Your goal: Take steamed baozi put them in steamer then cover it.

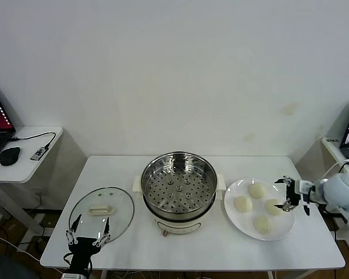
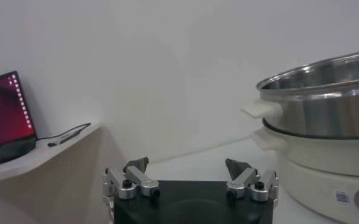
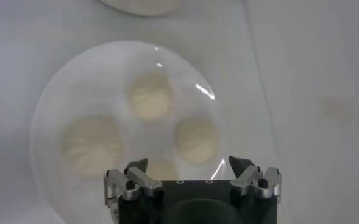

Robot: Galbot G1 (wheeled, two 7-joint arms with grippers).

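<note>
In the right wrist view the right pincer (image 3: 188, 163) hides most of one baozi (image 3: 162, 168) at bottom centre. In the left wrist view the steamer (image 2: 325, 115) is cut off at the right edge, and a laptop (image 2: 5, 115) at the left edge.

Four cream-white baozi (image 1: 257, 189) lie on my white plate (image 1: 235, 218). The steamer (image 1: 178, 185) is shiny steel, its tray dotted with holes, on a white base. The clear cover (image 1: 101, 213) has a cream handle. The desk (image 1: 221, 247) is white.

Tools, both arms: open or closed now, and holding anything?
Left tool: open, holding nothing, near the cover.
Right tool: open, holding nothing, over the plate.
</note>
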